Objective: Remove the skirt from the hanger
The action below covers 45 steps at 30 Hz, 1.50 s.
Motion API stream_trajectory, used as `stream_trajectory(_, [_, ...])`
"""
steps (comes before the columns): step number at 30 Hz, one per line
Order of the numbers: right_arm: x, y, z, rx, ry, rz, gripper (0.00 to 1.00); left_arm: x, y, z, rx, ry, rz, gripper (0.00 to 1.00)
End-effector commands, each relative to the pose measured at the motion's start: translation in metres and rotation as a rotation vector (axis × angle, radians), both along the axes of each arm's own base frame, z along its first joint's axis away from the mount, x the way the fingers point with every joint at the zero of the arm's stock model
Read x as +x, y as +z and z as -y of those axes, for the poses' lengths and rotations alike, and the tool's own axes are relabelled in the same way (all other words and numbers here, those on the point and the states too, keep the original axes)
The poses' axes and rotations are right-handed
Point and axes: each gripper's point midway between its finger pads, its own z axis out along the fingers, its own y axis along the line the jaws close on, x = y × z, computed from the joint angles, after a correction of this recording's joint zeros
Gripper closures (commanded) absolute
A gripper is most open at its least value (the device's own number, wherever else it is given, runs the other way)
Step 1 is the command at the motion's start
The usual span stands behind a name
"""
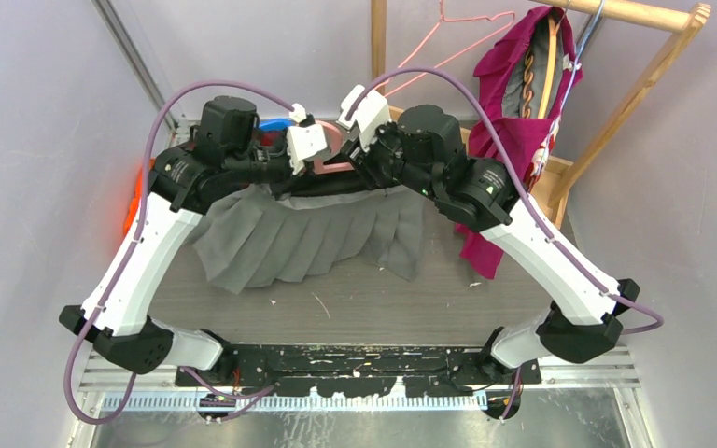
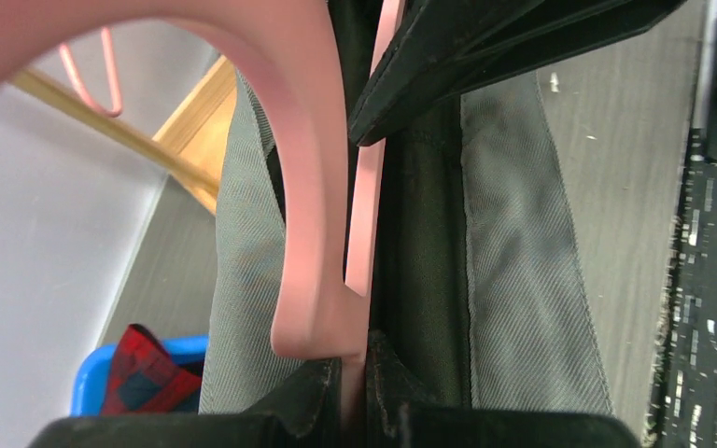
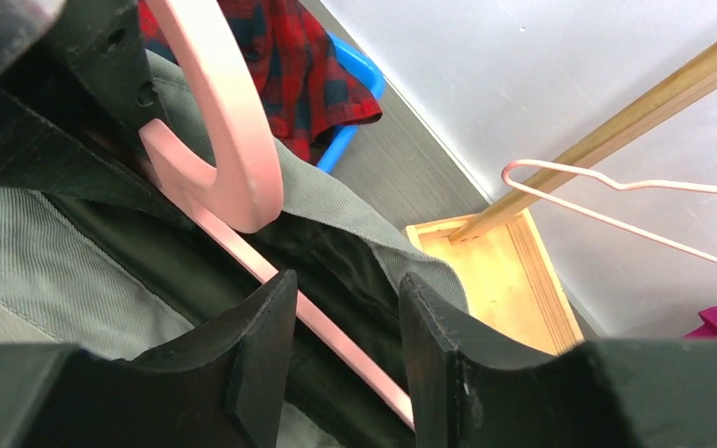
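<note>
Robot lab test cell, not a home or shop. Evidence: two arms, L arm (image 1: 140, 261) & R arm (image 1: 551, 252), bolted to a black plate (image 1: 355, 359) on a metal rail (image 1: 336, 403) at the tabletop (image 1: 364, 299) near edge, w/ purple cables (image 1: 161, 117) looped loose. Plain pale walls (image 1: 37, 140) box the tabletop in on three sides. Props are staged clothes: grey skirt (image 1: 308, 233) on a pink hanger (image 2: 308, 187) mid-tabletop, wooden rack (image 1: 658, 70) at the far right corner w/ a magenta garment (image 1: 513, 140) & wire hanger (image 1: 450, 54), blue bin (image 2: 89, 387) of plaid cloth (image 2: 149, 373) by the far edge. Specks on the tabletop, prob. lint; too small to tell.
</note>
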Motion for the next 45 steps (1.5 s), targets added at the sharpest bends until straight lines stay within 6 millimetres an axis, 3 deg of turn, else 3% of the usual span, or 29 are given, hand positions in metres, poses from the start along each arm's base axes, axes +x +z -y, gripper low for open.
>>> stream_trajectory(1, [-0.019, 0.013, 0.005, 0.024, 0.068, 0.023, 0.49, -0.028, 0.043, 0.014, -0.121, -0.146, 0.062, 1.00])
stream_trajectory(7, [-0.038, 0.002, 0.005, 0.010, 0.140, -0.041, 0.46, -0.038, 0.045, 0.014, -0.119, -0.184, 0.050, 1.00])
stream_trajectory(14, [-0.046, -0.014, 0.001, -0.023, 0.176, -0.110, 0.46, -0.049, 0.054, 0.019, -0.155, -0.238, 0.036, 1.00])
stream_trajectory(19, [-0.054, -0.015, -0.002, -0.026, 0.205, -0.138, 0.47, -0.044, 0.057, 0.021, -0.150, -0.234, 0.039, 1.00])
stream_trajectory(28, [-0.052, 0.021, 0.021, -0.024, 0.144, -0.035, 0.48, -0.027, 0.038, 0.027, -0.121, -0.209, 0.003, 1.00])
stream_trajectory(36, [-0.044, -0.003, 0.010, -0.082, 0.165, -0.053, 0.49, -0.031, 0.051, 0.027, -0.142, -0.219, 0.022, 1.00])
stream_trajectory(45, [-0.033, -0.016, -0.002, -0.103, 0.155, -0.066, 0.51, -0.039, 0.054, 0.024, -0.157, -0.223, 0.028, 1.00])
